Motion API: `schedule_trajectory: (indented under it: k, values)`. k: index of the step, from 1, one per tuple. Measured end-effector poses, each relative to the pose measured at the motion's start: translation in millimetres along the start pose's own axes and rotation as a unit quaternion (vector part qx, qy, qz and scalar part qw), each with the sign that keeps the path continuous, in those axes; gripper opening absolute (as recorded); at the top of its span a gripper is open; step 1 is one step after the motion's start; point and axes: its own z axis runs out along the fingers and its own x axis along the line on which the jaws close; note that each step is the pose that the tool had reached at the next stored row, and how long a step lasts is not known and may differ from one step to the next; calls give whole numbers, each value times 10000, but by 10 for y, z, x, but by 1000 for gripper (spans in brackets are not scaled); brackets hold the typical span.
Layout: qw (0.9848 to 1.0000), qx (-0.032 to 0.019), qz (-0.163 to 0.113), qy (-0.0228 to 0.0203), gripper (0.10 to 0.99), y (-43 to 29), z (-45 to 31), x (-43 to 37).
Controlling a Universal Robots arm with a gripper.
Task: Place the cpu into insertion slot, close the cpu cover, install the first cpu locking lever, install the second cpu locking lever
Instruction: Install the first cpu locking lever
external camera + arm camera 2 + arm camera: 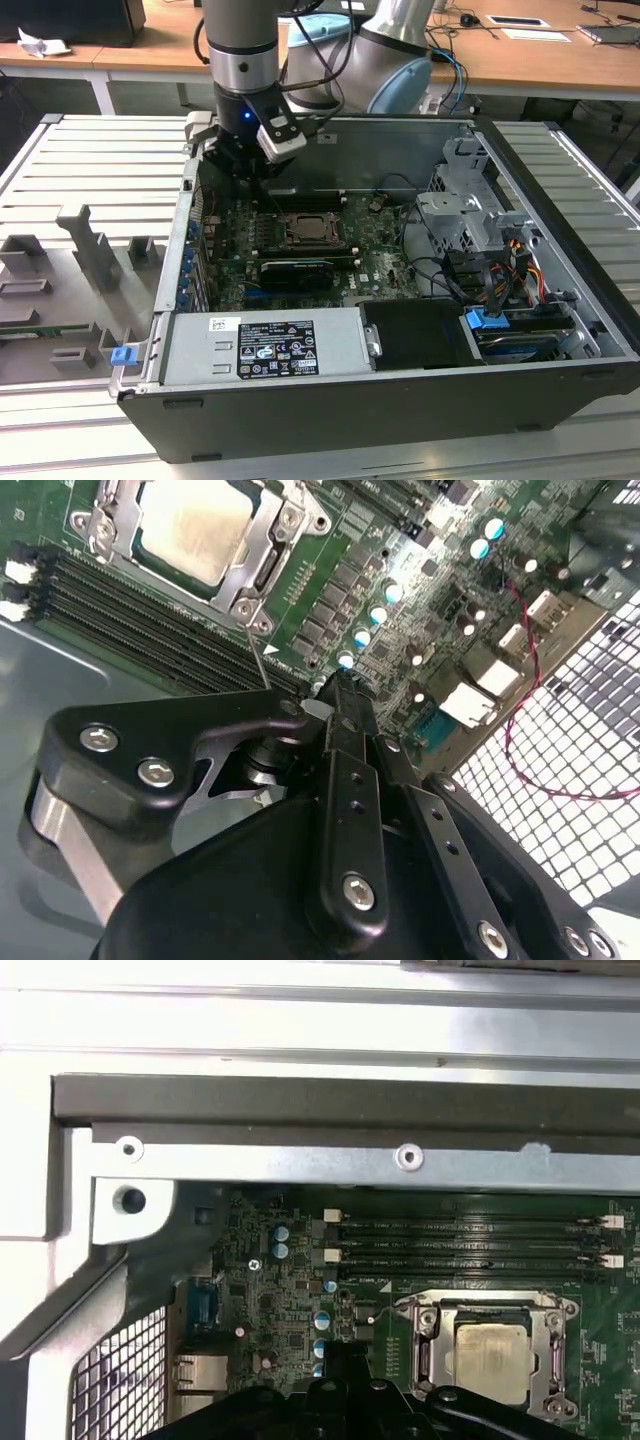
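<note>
The cpu (192, 522) lies flat in the insertion slot (424, 1348) on the green board, its pale metal face up. The silver cpu cover (262, 568) is down around it, framing the chip. In the exterior view the socket (312, 229) sits mid-board. A thin wire lever (262, 660) runs from the socket corner toward my gripper. My gripper (340, 692) hangs over the board beside the socket, toward the rear ports, fingers shut with nothing between them. Seen in the exterior view, the gripper (243, 172) is at the case's back left corner.
Black memory slots (470, 1245) run along one side of the socket. A grey power supply box (265, 345) fills the case's front. Drive cages and cable bundles (480, 250) stand on the exterior view's right. The case wall (300, 1110) and perforated rear grille (570, 730) are close to the gripper.
</note>
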Motion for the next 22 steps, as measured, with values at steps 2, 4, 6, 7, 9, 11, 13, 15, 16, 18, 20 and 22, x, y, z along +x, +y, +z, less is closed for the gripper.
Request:
schedule_trajectory:
  k: [2, 4, 6, 7, 9, 11, 13, 15, 16, 18, 20, 22]
  values:
    - [10000, -2, 0, 0, 106, 16, 7, 5]
    - [10000, -4, 0, 0, 106, 36, 13, 8]
    - [10000, -4, -1, 0, 106, 62, 16, 7]
    - [10000, -3, 0, 1, 106, 77, 17, 7]
    - [10000, -4, 1, 0, 106, 97, 19, 7]
    - [10000, -4, -1, 1, 106, 99, 19, 6]
    - [10000, -4, 0, 0, 106, 104, 21, -3]
    - [10000, -4, 0, 0, 106, 112, 21, -32]
    - [10000, -4, 0, 0, 106, 113, 21, -51]
    - [10000, -4, 0, 0, 106, 113, 22, -84]
    - [10000, -4, 0, 0, 106, 113, 22, -115]
    - [10000, -3, 0, 1, 106, 111, 22, -145]
